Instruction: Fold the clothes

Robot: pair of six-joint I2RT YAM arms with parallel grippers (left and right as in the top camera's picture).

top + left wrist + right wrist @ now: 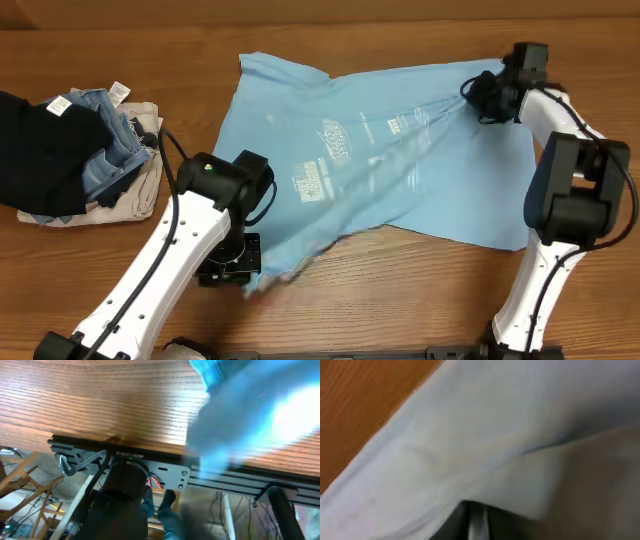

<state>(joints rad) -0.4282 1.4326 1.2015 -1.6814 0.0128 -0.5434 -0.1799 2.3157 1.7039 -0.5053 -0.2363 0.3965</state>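
Note:
The light-blue T-shirt (400, 160) with white print lies on the wooden table, loose and falling away from my left gripper. My right gripper (478, 95) is slightly open at the shirt's far right edge. In the right wrist view the pale cloth (485, 435) fills the frame and covers the dark fingers (476, 522). My left gripper (252, 272) is opening and has let go of the shirt's near left corner at the table's front. In the left wrist view no cloth sits between the fingers (162, 506) and a blurred fold (250, 405) hangs at the upper right.
A pile of other clothes (75, 150), black, denim and beige, lies at the table's left. The table's front edge and metal frame (165, 467) are just below my left gripper. Bare wood (400, 290) shows in front of the shirt.

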